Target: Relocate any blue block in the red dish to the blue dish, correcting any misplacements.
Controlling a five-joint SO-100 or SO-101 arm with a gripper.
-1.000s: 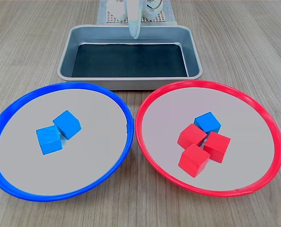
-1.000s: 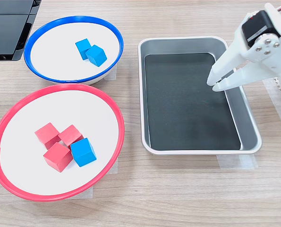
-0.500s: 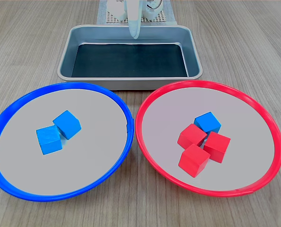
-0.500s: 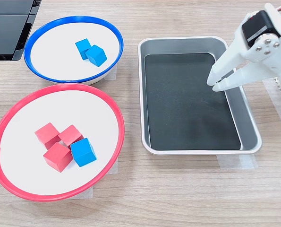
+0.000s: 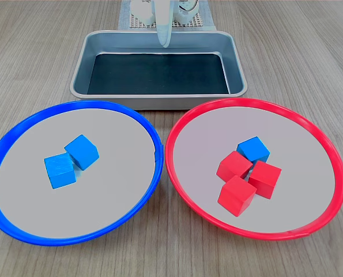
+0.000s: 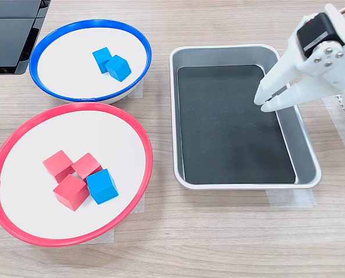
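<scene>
Both exterior views give us the same layout on a pale wood-grain counter [image 5: 38,46], with the rectangular metal tray [image 5: 158,101] as our landmark: brushed silver walls, rounded corners, a dark matte floor. Below the tray in the first exterior view sit two round shallow dishes with smooth pale grey insides. The red dish [image 5: 177,130] has a glossy red rim and lies toward the first exterior view's right; the blue dish [image 5: 151,135], the same shape with a blue rim, lies toward its left, the two rims just beside each other.

We see the blue block [image 5: 253,150], a plain-faced cube, inside the red dish, on the tray side of three red cubes [image 5: 236,195] and touching that cluster. Two more blue cubes [image 5: 81,151] rest together in the blue dish.

Over the tray's far edge in the second exterior view, we find the white plastic fingers [image 6: 275,81] tapered, nearly closed, and holding nothing.
</scene>
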